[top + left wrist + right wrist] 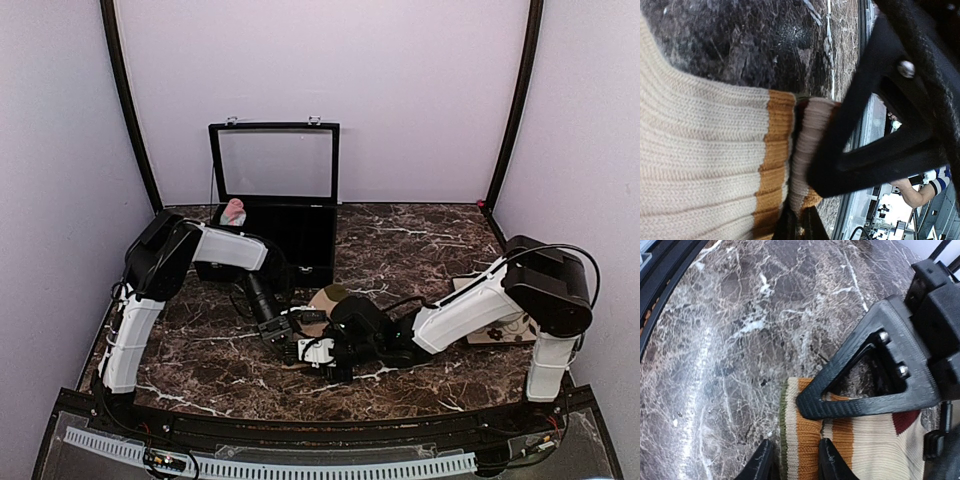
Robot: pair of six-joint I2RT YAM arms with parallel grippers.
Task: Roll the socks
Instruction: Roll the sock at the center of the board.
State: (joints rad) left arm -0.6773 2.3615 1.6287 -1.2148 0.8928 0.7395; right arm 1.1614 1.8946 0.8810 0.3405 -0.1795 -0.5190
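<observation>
A: Right gripper (795, 461): jaws part-way apart, straddling the striped end of the tan ribbed knit sock with ochre and olive bands and a maroon patch (875, 450). Whether they bite the fabric yet, we cannot tell.

B: Noted. Left gripper (281, 333): pressed together on the same sock, pinching it at an ochre band, just across from our right fingertips. The sock lies on the dark veined marble tabletop (730, 340), directly beneath both tools.

A: We judge the step to be starting the roll from this striped end. To do it well, we want the right jaws to take the full thickness at the edge, not only the top layer.

B: Agreed. Then we turn that end over toward the left pinch, low to the marble, with the left side holding the body taut so the ribs do not bunch.

A: Risk: the two tools are almost touching. We should leave the wrist room to rotate.

B: The small pink soft sock (234, 211) sits far beyond both grippers, in the black hinged case with the clear lid (300, 240). We leave it.
</observation>
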